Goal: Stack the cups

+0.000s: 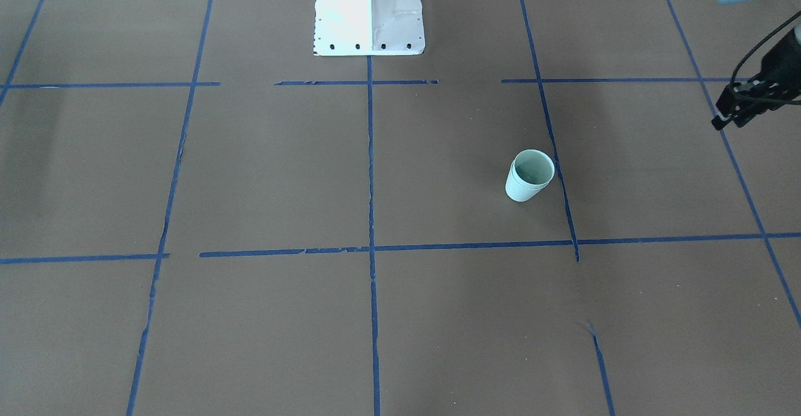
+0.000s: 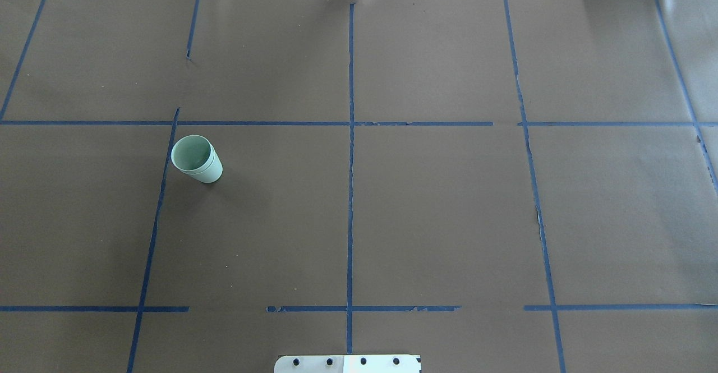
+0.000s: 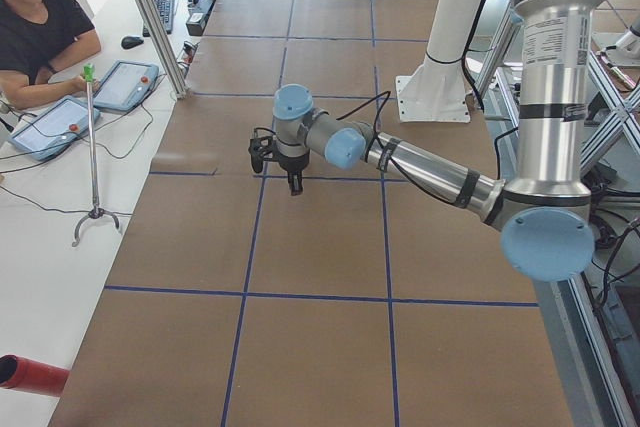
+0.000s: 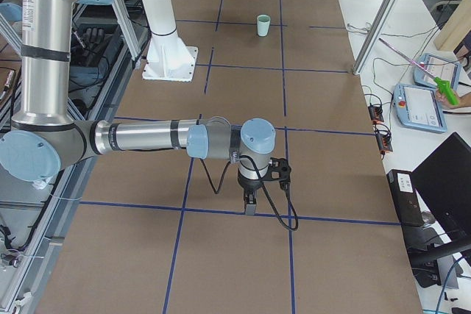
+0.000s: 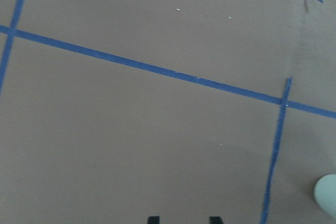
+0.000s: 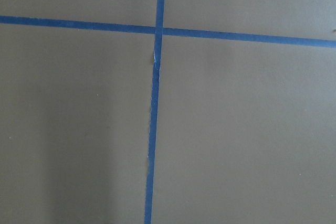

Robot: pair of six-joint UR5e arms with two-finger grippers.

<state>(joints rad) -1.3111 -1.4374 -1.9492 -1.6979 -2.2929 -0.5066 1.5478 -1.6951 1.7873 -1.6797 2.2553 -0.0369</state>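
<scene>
The two pale mint-green cups (image 1: 530, 175) stand upright as one stack on the brown table, one nested in the other, with two rims showing close together. The stack also shows in the overhead view (image 2: 196, 159), the right side view (image 4: 263, 25) and at the left wrist view's lower right edge (image 5: 328, 195). My left gripper (image 1: 729, 116) hovers well apart from the cups; its fingertips (image 5: 153, 219) show spread and empty. My right gripper (image 4: 250, 204) hangs over the table far from the cups, and it is open.
The white robot base (image 1: 369, 12) stands at the table's near middle. Blue tape lines (image 2: 350, 137) grid the brown paper. An operator (image 3: 35, 17) sits beside tablets (image 3: 125, 82) past the table's far side. A thin stand (image 3: 92, 147) is there too.
</scene>
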